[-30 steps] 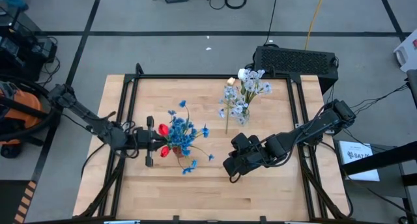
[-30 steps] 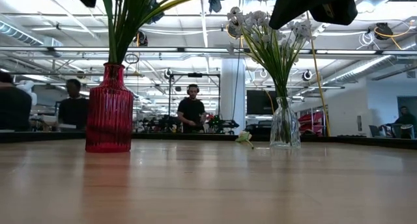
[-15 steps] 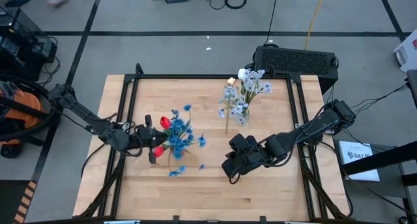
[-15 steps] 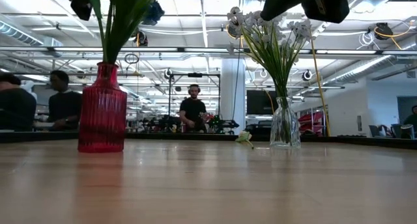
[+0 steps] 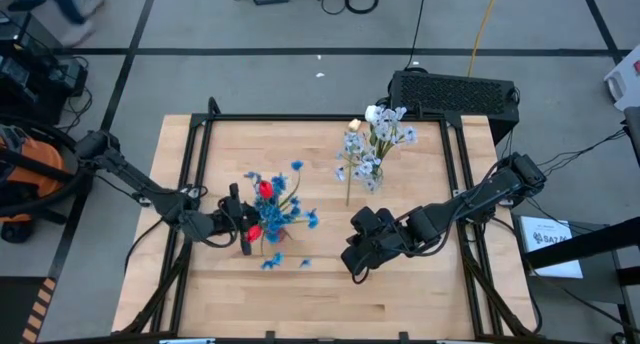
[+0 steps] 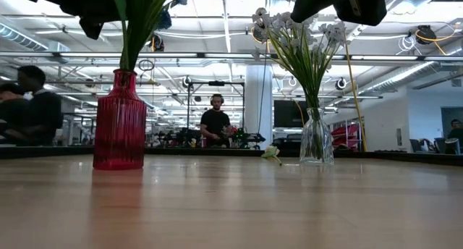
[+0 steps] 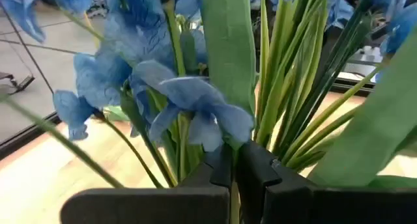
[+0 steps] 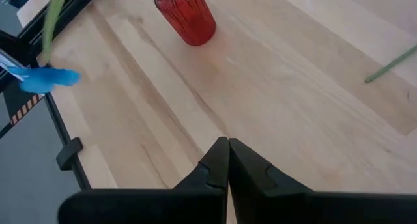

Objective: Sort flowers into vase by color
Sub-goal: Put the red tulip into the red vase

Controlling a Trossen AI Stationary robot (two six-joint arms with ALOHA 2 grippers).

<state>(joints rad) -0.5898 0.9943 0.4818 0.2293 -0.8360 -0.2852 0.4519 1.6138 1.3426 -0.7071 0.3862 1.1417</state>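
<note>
A red ribbed vase [image 6: 119, 122] stands on the table and holds blue clusters and red tulips [image 5: 272, 209]. My left gripper [image 5: 250, 224] reaches level into that bouquet among the green stems [image 7: 287, 87], shut on a thin stem. A clear glass vase [image 6: 316, 137] holds pale sprays [image 5: 375, 144]. One cream tulip [image 5: 348, 174] lies flat on the table beside it. My right gripper [image 5: 358, 254] hangs shut above the table's middle, touching nothing. The right wrist view shows the red vase [image 8: 186, 15] farther off. My left gripper pinches a thin green stem [image 7: 232, 208] between its two fingers, coming level from the table's left, across the stem. The stem stands with the others in the red vase. Leaves and blue petals hide which flower it belongs to.
Black rails frame the table [image 5: 200, 144], and a black box [image 5: 455, 92] sits past the far edge. Bare wood lies along the near side [image 5: 330, 299]. People stand in the room behind the table in the low view.
My left gripper has moved a little lower, and has turned slightly. The bouquet has swung with it, its blue clusters shifting. The red vase slid a little to the left and then back.
</note>
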